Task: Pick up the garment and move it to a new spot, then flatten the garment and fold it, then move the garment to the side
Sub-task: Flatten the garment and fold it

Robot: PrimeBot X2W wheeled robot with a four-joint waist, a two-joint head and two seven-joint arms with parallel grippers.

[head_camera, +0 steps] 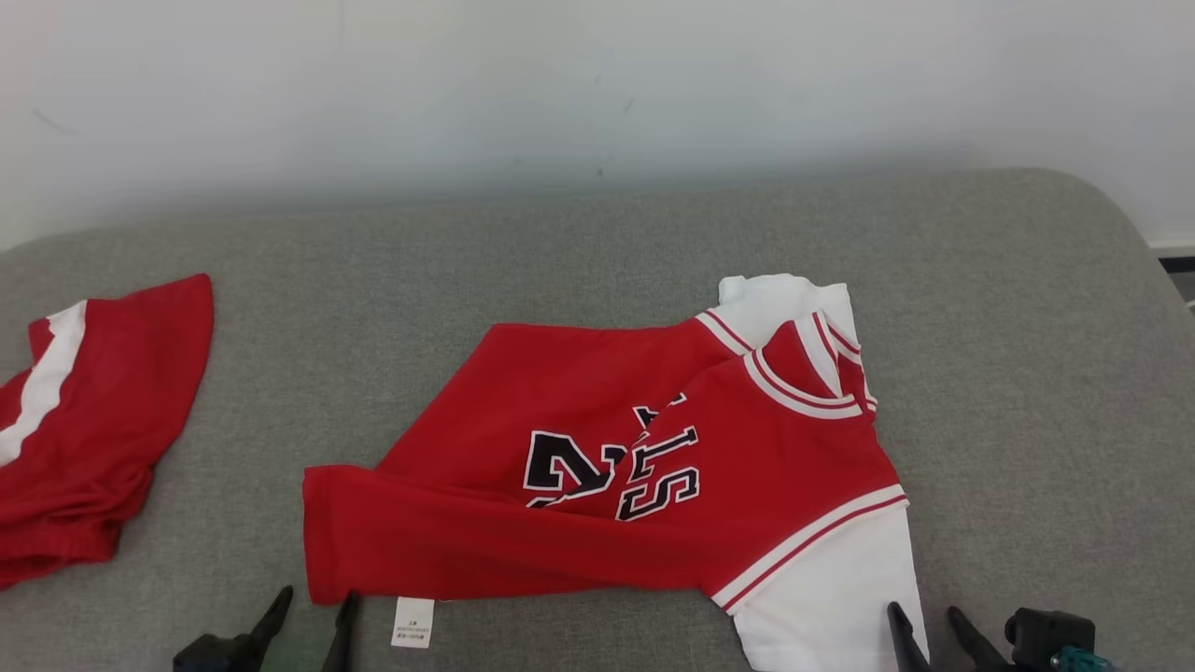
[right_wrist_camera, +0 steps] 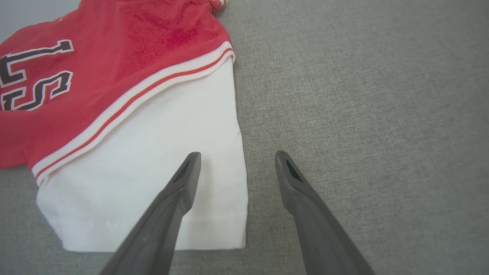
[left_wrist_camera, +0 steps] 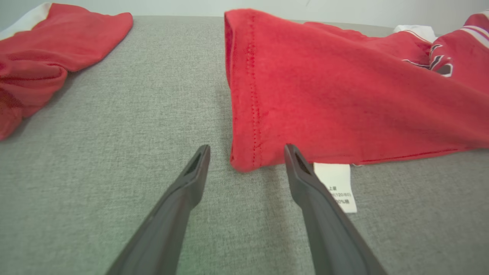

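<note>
- The garment (head_camera: pixel 597 467), a red jersey with white sleeves, lies rumpled and partly doubled over on the grey cushion (head_camera: pixel 1027 355), just ahead of both pairs of fingers; it looks ready to be lifted by two edges
- The left gripper (head_camera: pixel 318 594) has its fingers spread wide with nothing between them; the hem corner (left_wrist_camera: pixel 244 160) sits right at the gap between the tips, and the white care label (left_wrist_camera: pixel 338 189) lies beside the finger on that wrist view's right
- The right gripper (head_camera: pixel 923 609) is likewise spread and empty; in its wrist view one finger overlaps the white sleeve (right_wrist_camera: pixel 153 172) and the other is over bare cushion, so the sleeve's edge runs between them
- I judge the best approach is to push each pair forward until the cloth edge is well inside the tips, stay low to the cushion, and pinch all layers
- On the left, take the hem, not the label
- Close both together and raise evenly, or the thin fabric may slip or twist
- Keep clear of the other red garment (head_camera: pixel 93 420), well off to the outer side of the left fingers
</note>
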